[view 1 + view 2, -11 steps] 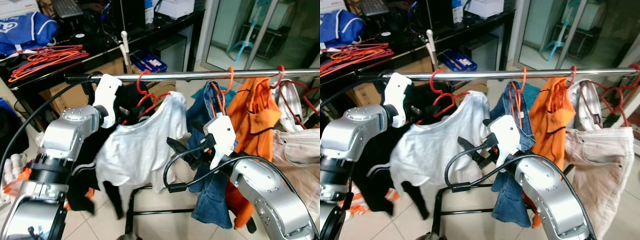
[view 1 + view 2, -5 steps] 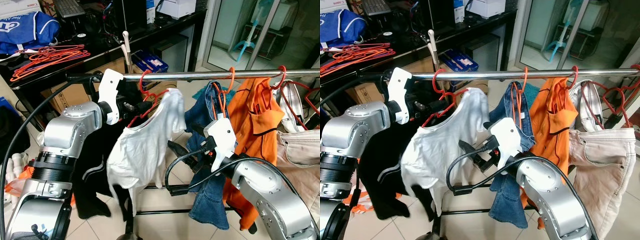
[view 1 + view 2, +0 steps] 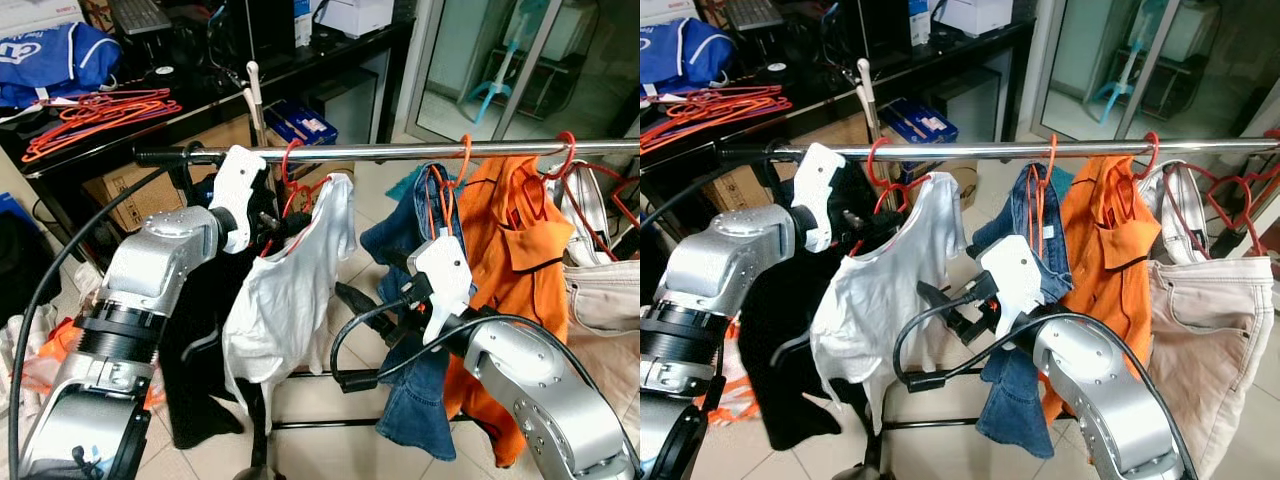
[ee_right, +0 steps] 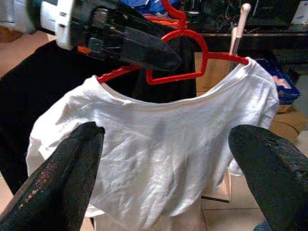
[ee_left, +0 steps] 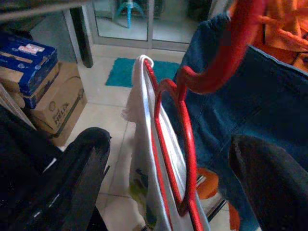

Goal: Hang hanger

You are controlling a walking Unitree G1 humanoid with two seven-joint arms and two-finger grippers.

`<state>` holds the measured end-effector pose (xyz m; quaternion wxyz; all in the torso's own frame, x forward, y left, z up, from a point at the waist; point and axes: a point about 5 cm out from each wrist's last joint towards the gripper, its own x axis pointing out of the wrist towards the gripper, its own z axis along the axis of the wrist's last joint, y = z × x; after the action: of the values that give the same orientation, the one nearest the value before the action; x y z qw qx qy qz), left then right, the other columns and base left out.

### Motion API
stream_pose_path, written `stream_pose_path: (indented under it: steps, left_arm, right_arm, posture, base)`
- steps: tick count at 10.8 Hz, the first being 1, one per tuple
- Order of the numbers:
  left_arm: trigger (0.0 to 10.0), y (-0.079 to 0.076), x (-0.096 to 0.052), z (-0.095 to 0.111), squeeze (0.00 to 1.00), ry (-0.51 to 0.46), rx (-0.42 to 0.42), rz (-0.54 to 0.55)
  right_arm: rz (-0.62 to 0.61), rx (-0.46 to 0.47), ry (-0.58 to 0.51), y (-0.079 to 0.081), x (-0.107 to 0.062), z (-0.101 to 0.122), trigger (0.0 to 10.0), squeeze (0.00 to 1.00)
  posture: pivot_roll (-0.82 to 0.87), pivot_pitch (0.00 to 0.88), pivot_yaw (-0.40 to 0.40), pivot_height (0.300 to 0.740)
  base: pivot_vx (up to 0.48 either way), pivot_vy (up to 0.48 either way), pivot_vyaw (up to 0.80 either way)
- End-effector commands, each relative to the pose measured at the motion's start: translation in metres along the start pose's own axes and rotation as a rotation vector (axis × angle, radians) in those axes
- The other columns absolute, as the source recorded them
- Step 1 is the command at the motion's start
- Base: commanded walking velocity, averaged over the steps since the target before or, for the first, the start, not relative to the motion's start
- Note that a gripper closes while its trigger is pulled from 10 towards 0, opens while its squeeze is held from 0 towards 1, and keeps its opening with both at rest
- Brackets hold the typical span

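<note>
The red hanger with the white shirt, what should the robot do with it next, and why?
Probably back the left gripper away. The red hanger already hooks over the rail, the white shirt hangs from it, and the open right gripper waits in front of the shirt without touching it.

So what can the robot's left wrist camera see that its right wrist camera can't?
The left wrist view alone shows much of the blue jeans and a teal floor mat. The right wrist view alone shows the left pincer from outside, at the hanger's neck, and the shirt's whole wide front. Both show the red hanger carrying the white T-shirt, each framed by its own pincer's two spread black fingers.
</note>
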<state>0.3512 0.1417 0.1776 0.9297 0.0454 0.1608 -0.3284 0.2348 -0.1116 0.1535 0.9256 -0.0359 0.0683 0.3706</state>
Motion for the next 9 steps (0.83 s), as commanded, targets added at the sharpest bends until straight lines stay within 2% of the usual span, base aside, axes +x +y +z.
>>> stream_pose_path:
  steps: [1, 6, 7, 9]
  left_arm:
    - [10.0, 0.0007, 0.0036, 0.0108, 0.00, -0.019, 0.037, 0.025]
    - [10.0, -0.0071, 0.0101, 0.0123, 0.00, -0.010, 0.087, 0.006]
    - [0.0, -0.0052, 0.0077, 0.0128, 0.00, -0.007, 0.084, 0.027]
    - [0.0, -0.0049, 0.0055, 0.0131, 0.00, -0.001, 0.111, 0.035]
  right_arm:
    - [0.018, -0.001, -0.023, 0.0024, -0.0004, 0.0066, 10.0, 0.00]
    - [0.017, -0.004, -0.022, 0.0007, 0.0002, 0.0069, 10.0, 0.00]
    - [0.015, -0.002, -0.020, -0.0001, -0.0004, 0.0062, 10.0, 0.00]
    - [0.013, -0.003, -0.017, -0.0013, -0.0009, 0.0055, 10.0, 0.00]
  posture:
    - [-0.09, 0.000, 0.054, 0.740]
    - [-0.09, 0.000, 0.057, 0.740]
    - [-0.08, 0.000, 0.059, 0.740]
    - [-0.07, 0.000, 0.055, 0.740]
  base:
    - [0.000, 0.000, 0.00]
    - [0.000, 0.000, 0.00]
    - [0.000, 0.000, 0.00]
    - [0.000, 0.000, 0.00]
